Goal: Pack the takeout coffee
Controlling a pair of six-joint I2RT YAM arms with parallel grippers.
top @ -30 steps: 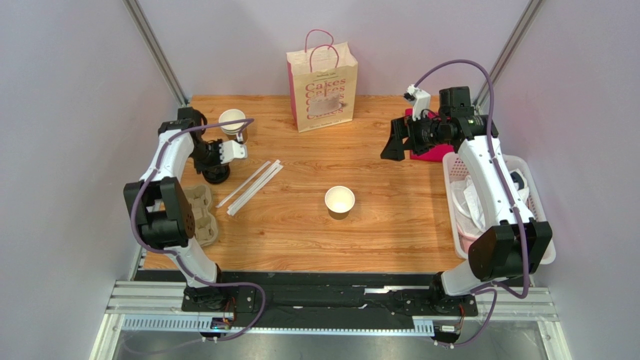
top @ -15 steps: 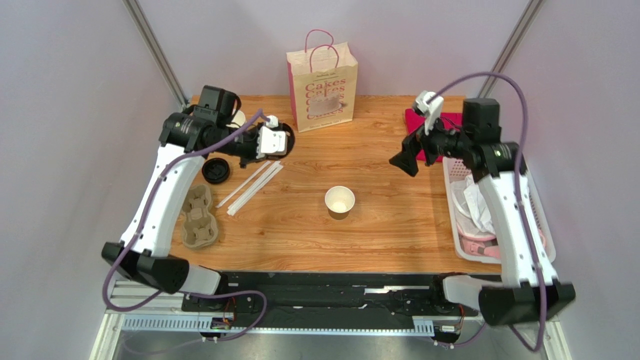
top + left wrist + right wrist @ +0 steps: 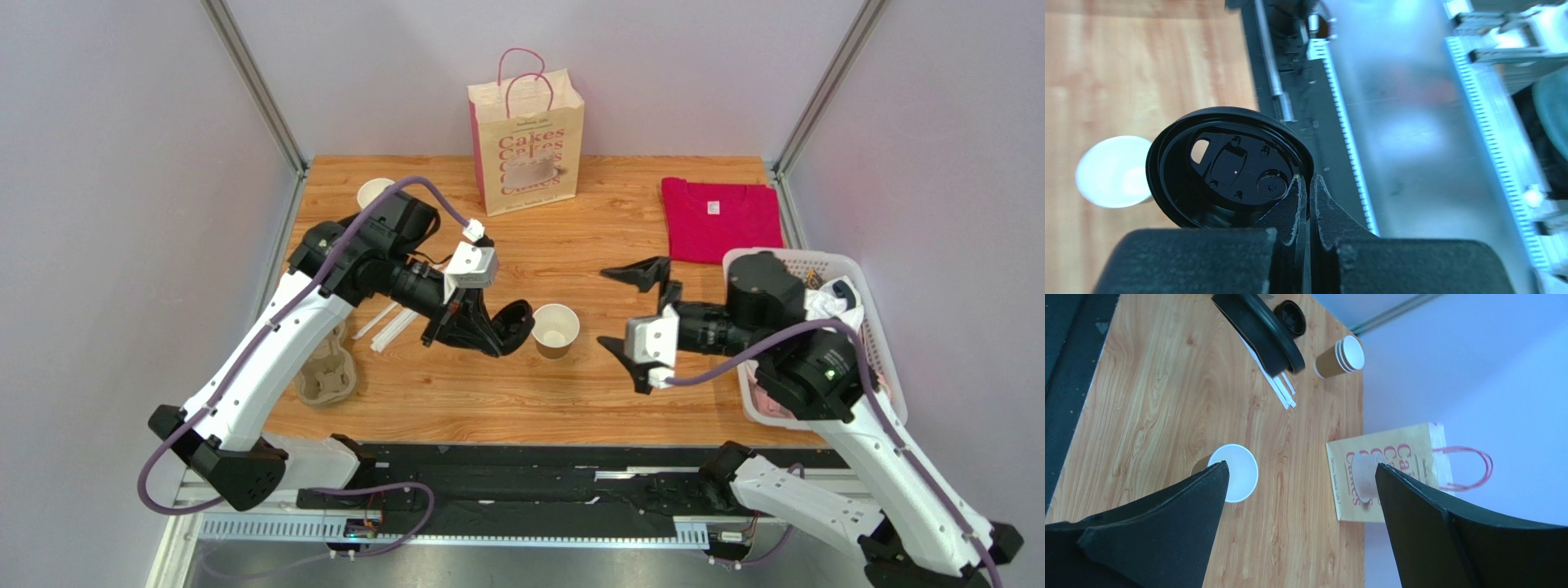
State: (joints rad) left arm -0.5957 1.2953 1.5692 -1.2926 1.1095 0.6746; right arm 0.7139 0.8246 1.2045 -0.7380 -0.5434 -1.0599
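A brown paper cup point(image 3: 555, 328), white inside and open on top, stands upright mid-table. My left gripper point(image 3: 488, 333) is shut on the rim of a round black lid point(image 3: 513, 326) and holds it just left of the cup, above the table. In the left wrist view the lid point(image 3: 1229, 165) shows its underside, pinched at its right edge by my gripper point(image 3: 1308, 181), with the cup point(image 3: 1112, 171) to its left. My right gripper point(image 3: 610, 311) is open wide and empty, just right of the cup. In the right wrist view the cup point(image 3: 1232, 471) sits by the left finger of that gripper point(image 3: 1301, 467).
A cream paper bag with pink handles point(image 3: 525, 135) stands at the back. A stack of cups point(image 3: 374, 192) is back left, white straws point(image 3: 390, 326) and a tan cup carrier point(image 3: 329, 374) at left. A red cloth point(image 3: 721, 218) and white basket point(image 3: 873, 306) are at right. Another black lid point(image 3: 1290, 315) lies near the straws.
My left arm swung from the back left to the cup, carrying the black lid. My right arm rose and came forward from the back right, and its open jaws now sit beside the cup.
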